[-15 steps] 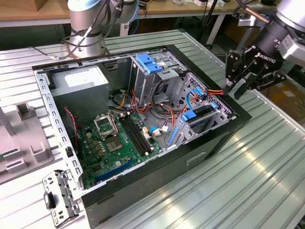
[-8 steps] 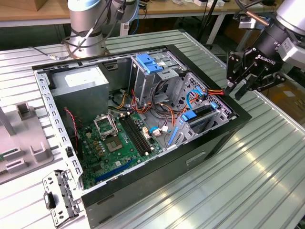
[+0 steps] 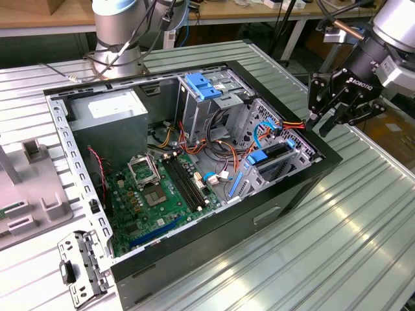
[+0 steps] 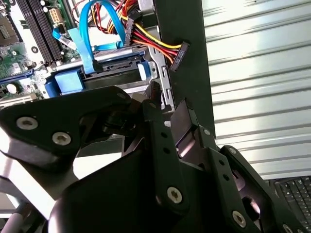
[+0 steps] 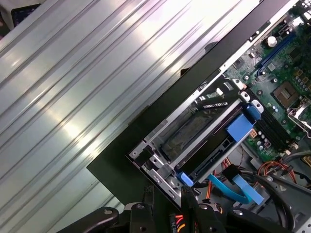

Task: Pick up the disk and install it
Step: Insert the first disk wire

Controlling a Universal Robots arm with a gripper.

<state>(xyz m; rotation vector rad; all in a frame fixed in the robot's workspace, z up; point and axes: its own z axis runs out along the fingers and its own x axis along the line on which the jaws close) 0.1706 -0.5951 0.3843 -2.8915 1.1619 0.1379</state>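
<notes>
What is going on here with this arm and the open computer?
A Universal Robots arm is working on an open computer case on a ribbed metal table. Its gripper hovers over the case's edge at the exterior view's right, beside the drive bay. The disk, with blue rails, appears to sit in that bay.

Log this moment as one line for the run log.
disk: in drive bay of case | gripper: open, empty, above case edge near bay, exterior view's right
</notes>
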